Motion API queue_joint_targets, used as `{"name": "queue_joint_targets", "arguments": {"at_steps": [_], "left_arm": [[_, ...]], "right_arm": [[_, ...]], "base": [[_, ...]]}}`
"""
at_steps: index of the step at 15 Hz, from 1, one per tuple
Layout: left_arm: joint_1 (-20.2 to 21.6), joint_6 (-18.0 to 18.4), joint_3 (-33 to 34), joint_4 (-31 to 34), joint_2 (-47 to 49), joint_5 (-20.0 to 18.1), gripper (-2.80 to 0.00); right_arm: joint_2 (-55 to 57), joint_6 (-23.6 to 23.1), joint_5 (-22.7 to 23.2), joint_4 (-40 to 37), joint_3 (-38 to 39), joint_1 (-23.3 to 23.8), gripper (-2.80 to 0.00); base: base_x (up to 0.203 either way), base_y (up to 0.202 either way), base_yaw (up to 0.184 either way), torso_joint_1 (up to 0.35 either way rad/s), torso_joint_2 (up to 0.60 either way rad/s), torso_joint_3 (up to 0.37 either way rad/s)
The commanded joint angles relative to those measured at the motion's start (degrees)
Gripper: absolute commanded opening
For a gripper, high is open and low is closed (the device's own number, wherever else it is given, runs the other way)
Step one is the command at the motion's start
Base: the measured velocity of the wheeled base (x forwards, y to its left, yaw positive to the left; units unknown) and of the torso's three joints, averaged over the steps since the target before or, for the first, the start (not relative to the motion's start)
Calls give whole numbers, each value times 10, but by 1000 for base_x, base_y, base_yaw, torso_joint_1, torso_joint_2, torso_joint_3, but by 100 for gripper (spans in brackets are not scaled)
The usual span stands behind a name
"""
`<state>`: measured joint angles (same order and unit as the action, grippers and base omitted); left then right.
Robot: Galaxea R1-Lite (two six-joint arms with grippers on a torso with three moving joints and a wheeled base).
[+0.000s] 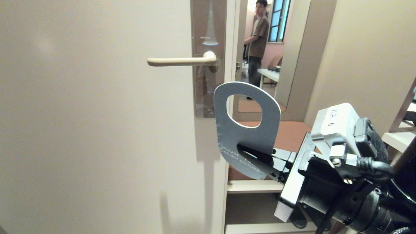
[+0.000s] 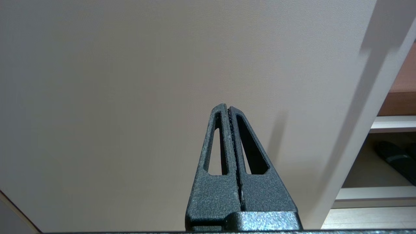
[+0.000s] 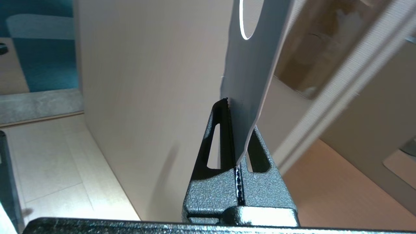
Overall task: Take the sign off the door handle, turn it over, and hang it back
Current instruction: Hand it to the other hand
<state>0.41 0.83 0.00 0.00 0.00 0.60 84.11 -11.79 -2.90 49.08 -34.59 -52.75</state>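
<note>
The right gripper (image 1: 256,159) is clamped on the lower end of the sign (image 1: 242,131), its black fingers (image 3: 224,136) pinching the card edge-on; the sign is off the door handle (image 1: 182,60), held in the air below and to the right of it, near the door's (image 1: 97,113) right edge, blue face with white "PLEASE DO NOT DISTURB" toward the head camera, hole uppermost, tilted a little; the cream lever juts left from the brown plate (image 1: 208,32), bare; the left gripper (image 2: 228,112) has its fingers pressed together on nothing, pointing at the plain door face low down; beside the door a person (image 1: 258,39) shows reflected in a mirror
</note>
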Motion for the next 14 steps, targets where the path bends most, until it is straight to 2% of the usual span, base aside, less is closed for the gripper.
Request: {"name": "queue_joint_targets", "arguments": {"at_steps": [1,12,14], "left_arm": [[0,0,0,0,0,0,-280],[0,0,0,0,0,0,-280],[0,0,0,0,0,0,-280]], "right_arm": [[-23,-1,0,3,13,10,-280],[-141,-1,-5,2,131,15,-280],[-157,-1,-19,2,146,14,-280]], "base": [[0,0,0,0,0,0],[0,0,0,0,0,0],[0,0,0,0,0,0]]}}
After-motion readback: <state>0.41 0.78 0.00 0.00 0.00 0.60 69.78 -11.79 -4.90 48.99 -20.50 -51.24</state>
